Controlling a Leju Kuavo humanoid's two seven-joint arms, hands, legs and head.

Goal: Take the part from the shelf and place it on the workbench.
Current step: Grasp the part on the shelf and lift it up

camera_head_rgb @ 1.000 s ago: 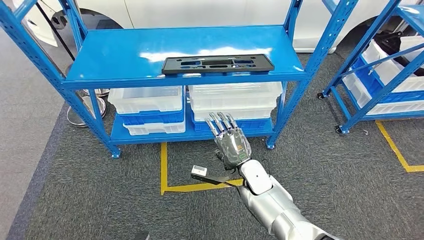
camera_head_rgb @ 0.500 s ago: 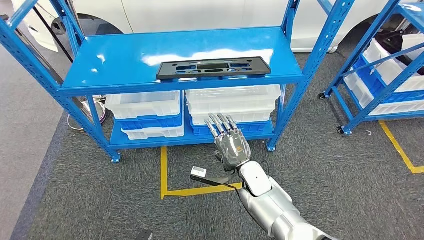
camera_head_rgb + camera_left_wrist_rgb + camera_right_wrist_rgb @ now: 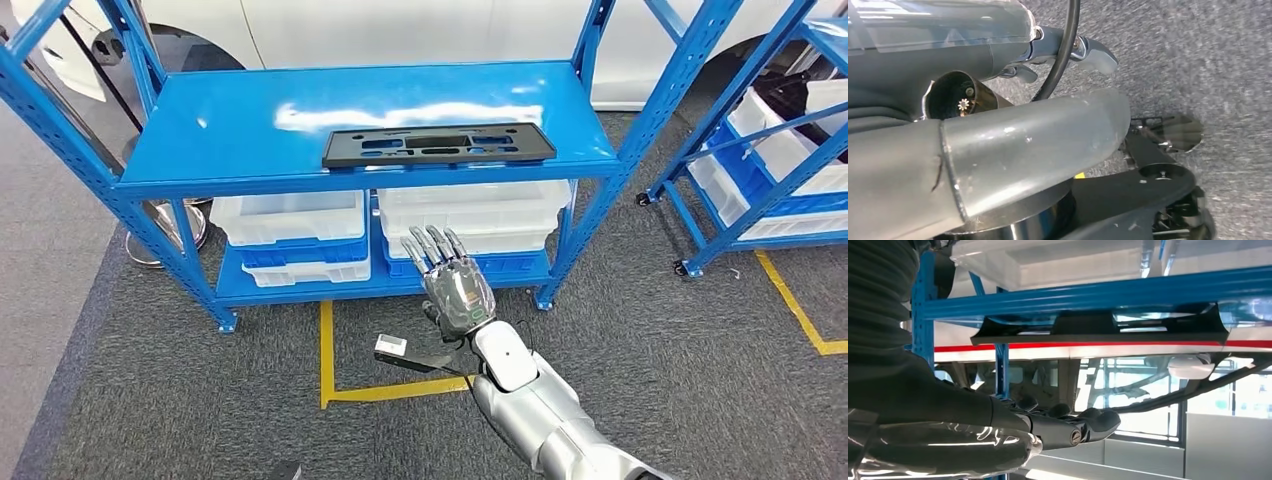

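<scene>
Lying alone on the blue metal shelf [image 3: 250, 120], one flat black plastic part [image 3: 438, 144]; below, the right hand [image 3: 455, 285] hovers empty, fingers spread, before four stacked white bins [image 3: 290, 215]

Head view high, facing forward and down onto blue shelf [image 3: 360, 110], right wrist view low, close behind right robot hand [image 3: 1048, 427], sharing shelf edge, left wrist view floorward.

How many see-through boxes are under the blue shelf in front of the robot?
4 show plainly: two clear boxes in the stack on the left and two in the stack on the right.
</scene>
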